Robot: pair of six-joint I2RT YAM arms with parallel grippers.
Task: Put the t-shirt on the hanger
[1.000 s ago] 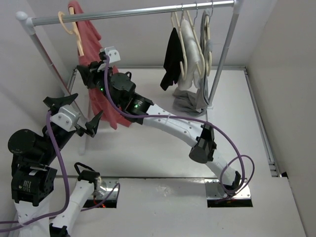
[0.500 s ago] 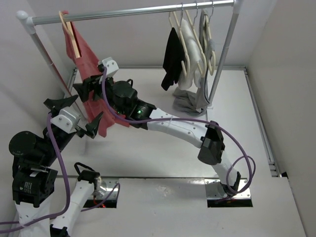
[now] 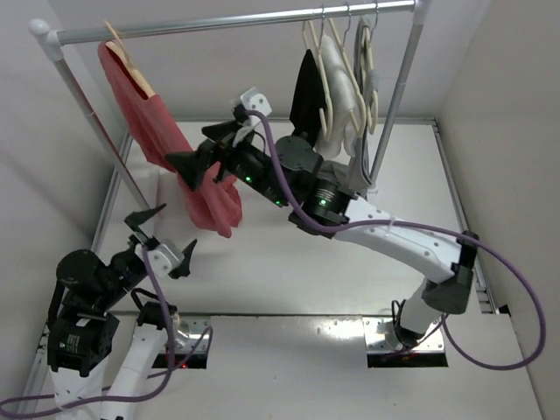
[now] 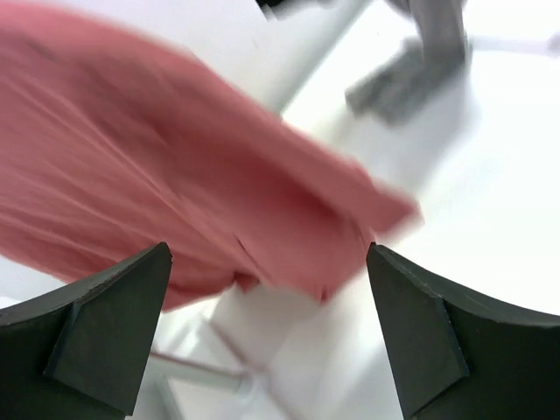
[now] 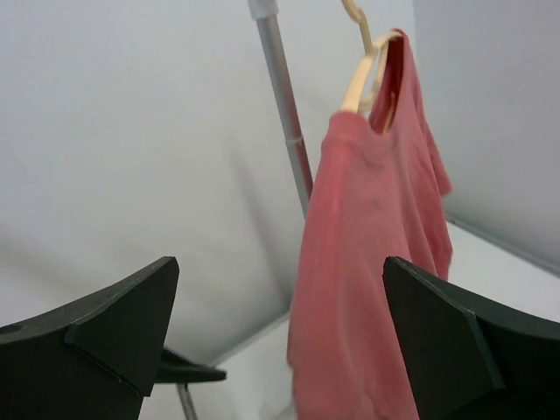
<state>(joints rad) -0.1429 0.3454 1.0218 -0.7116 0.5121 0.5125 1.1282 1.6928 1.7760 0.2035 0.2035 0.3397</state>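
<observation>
The faded-red t-shirt (image 3: 166,140) hangs on the peach hanger (image 3: 133,59), whose hook sits over the rail at the far left. In the right wrist view the t-shirt (image 5: 367,262) drapes from the hanger (image 5: 360,77) with its collar round the neck of the frame. My right gripper (image 3: 203,149) is open just right of the cloth, with nothing between its fingers. My left gripper (image 3: 164,234) is open too, low and near the shirt's hem. Seen from the left wrist, the t-shirt (image 4: 175,175) is a blur above the open left gripper (image 4: 268,249).
The metal rail (image 3: 227,22) runs across the top on slanted posts (image 3: 87,114). At its right end hang a black garment (image 3: 306,96) and pale cream hangers (image 3: 337,70), with a grey garment (image 3: 337,179) below them beside the right post (image 3: 394,105).
My right gripper has opened, let go of the shirt and drawn back to the right. My left arm has dropped back toward the near edge. The shirt now hangs free.
</observation>
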